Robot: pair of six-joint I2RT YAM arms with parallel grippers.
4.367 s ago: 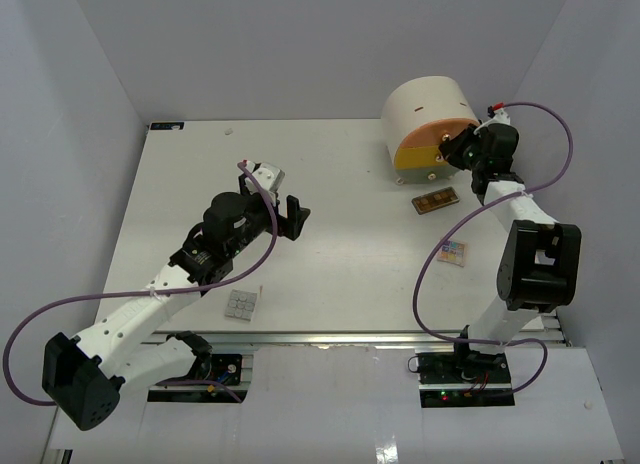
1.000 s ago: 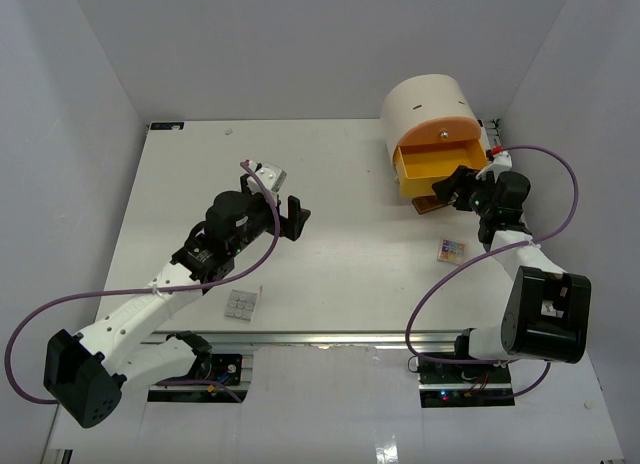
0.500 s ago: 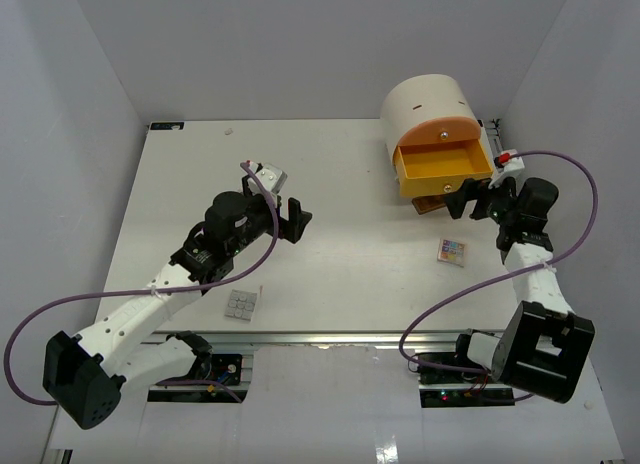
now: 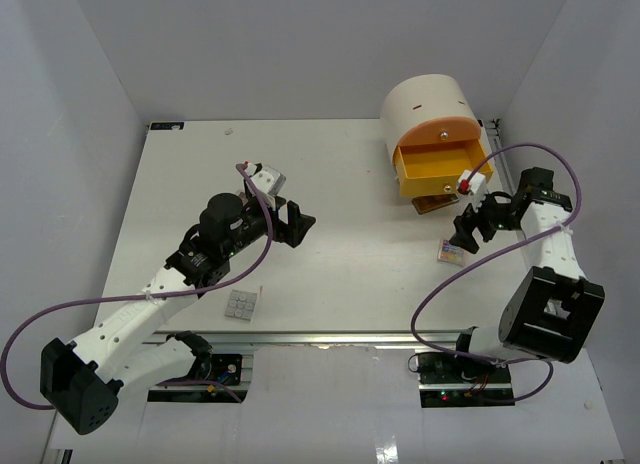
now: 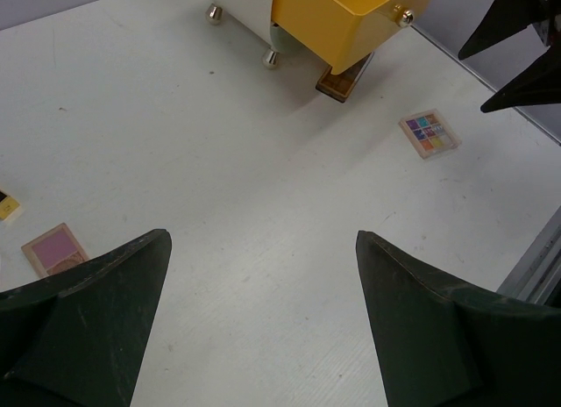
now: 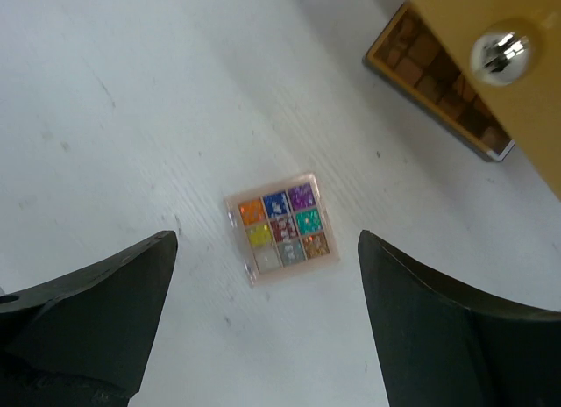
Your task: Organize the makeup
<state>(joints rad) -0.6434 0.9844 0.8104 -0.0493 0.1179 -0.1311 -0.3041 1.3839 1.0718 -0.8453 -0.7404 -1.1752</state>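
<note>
right pincer (image 4: 465, 227), jaws spread and empty, hovers over the multicoloured palette (image 6: 282, 229) on the counter (image 4: 350, 184), at 6 o'clock from the open yellow drawer (image 4: 440, 169). step judged: pickup; next, descend and close across its edges. left pincer (image 4: 293, 222) open, idle.

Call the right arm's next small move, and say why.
Probably lower the right gripper straight down onto the multicoloured palette. The right wrist view shows it lying flat on the table, roughly centred between the open jaws and untouched, and the yellow drawer stands open nearby to take it. The left gripper hovers open, far off.
</note>
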